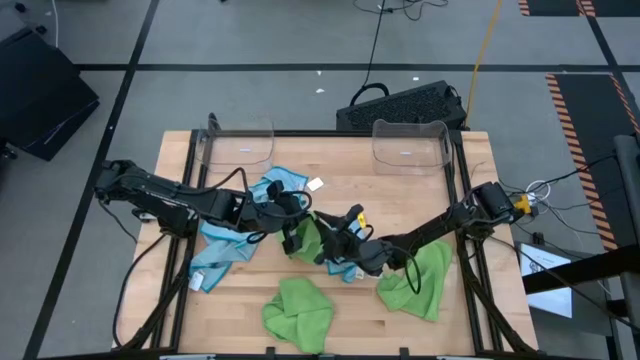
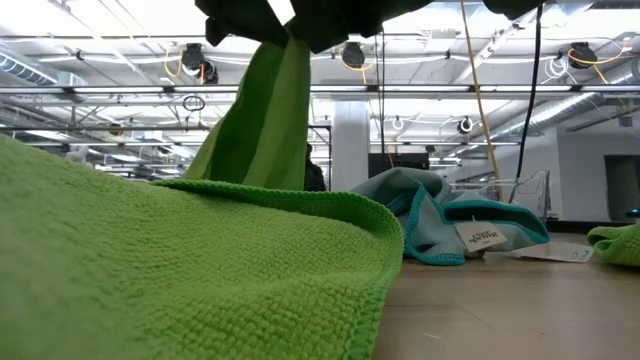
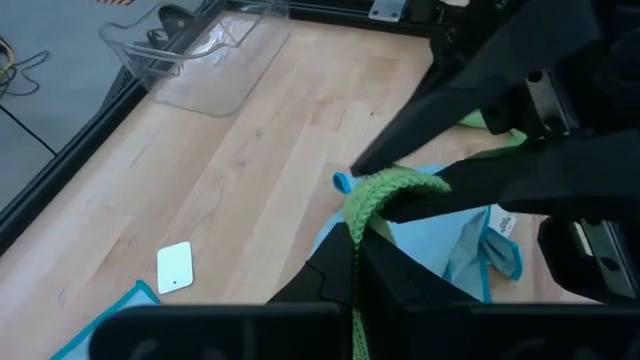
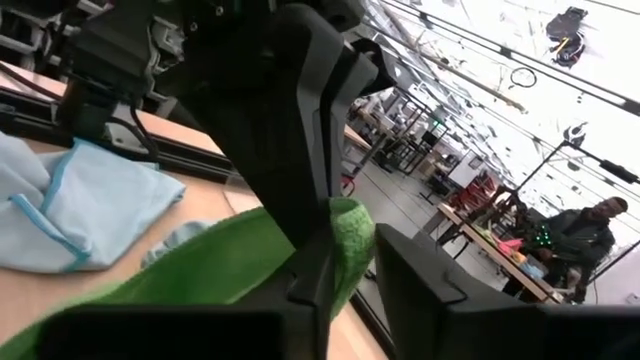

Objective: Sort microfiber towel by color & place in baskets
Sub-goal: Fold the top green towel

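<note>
A green towel [image 1: 303, 238] hangs bunched over the middle of the table between my two grippers. My left gripper [image 1: 294, 220] comes from the left and is shut on it. My right gripper [image 1: 333, 238] comes from the right and is shut on the same towel. In the low view this towel [image 2: 262, 115] drops from the grippers, and its lower end is hidden behind a green towel in the foreground [image 2: 180, 270]. Two clear baskets [image 1: 240, 143] [image 1: 408, 145] stand at the far edge. Blue towels [image 1: 272, 188] [image 1: 218, 256] lie under the left arm. My left gripper pinches a bunched fold of the green towel [image 3: 356, 232] between its two fingers, slanting down from the table's left. The cloth runs on as a thick roll toward the other gripper. My right gripper pinches the same roll a little farther along [image 3: 398, 188] between its two fingers [image 3: 450, 180], coming level from the table's right. In its own view the rounded green edge [image 4: 348, 225] sits between the fingers. Below them the towel hangs down.
Two more green towels [image 1: 420, 282] lie near the front edge [image 1: 298, 312] and under the right arm. A blue towel with a white label [image 2: 470, 232] lies on the wood, and a white tag [image 3: 175, 267] lies loose. Black frame rails border the table.
</note>
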Robot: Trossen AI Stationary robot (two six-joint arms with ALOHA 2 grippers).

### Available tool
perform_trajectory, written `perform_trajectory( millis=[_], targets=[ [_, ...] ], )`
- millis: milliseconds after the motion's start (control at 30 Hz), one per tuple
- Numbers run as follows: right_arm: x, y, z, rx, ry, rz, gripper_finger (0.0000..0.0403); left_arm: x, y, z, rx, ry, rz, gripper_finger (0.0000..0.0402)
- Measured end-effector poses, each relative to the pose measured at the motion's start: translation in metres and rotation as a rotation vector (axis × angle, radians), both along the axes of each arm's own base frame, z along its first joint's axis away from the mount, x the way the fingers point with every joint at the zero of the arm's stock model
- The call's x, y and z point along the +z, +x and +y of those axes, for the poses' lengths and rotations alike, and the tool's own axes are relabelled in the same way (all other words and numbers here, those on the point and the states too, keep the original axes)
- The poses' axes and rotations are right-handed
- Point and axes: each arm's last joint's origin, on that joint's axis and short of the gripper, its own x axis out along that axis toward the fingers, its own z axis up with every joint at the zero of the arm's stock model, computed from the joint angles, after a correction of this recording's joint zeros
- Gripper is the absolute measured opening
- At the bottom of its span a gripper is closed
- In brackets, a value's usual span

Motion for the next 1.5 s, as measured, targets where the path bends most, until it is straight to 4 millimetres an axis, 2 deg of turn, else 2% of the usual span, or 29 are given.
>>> perform_trajectory(
  millis=[133,400,500,633,800,933,1133,1300,1500],
  targets=[
    [0.000,0.000,0.000,0.000,0.000,0.001,0.0009,0.000,0.000,0.000,-0.012,0.014,0.005,0.0005],
    [0.002,-0.002,0.003,0.008,0.012,-0.005,0.0003,0.000,-0.001,-0.007,-0.080,0.075,0.023,0.0014],
    [0.009,-0.007,0.005,0.020,0.033,-0.004,0.0002,-0.002,-0.005,-0.013,-0.091,0.088,0.047,0.0053],
    [0.015,-0.014,0.003,0.043,0.094,0.022,0.0001,-0.012,-0.008,-0.018,-0.004,0.110,0.074,0.0128],
    [0.019,-0.018,-0.005,0.112,0.194,0.046,0.0001,-0.045,-0.005,-0.018,0.109,0.093,0.090,0.0203],
    [0.017,-0.017,-0.014,0.084,0.200,0.071,0.0001,-0.073,-0.006,-0.014,0.204,0.077,0.119,0.0229],
    [0.023,-0.018,-0.032,0.043,0.186,0.098,0.0001,-0.092,-0.019,-0.015,0.287,0.091,0.145,0.0216],
    [0.031,-0.025,-0.051,0.012,0.201,0.152,0.0000,-0.097,-0.031,-0.014,0.363,0.167,0.208,0.0187],
    [0.035,-0.031,-0.071,0.031,0.293,0.182,0.0000,-0.101,-0.041,-0.002,0.431,0.206,0.313,0.0164]
  ],
)
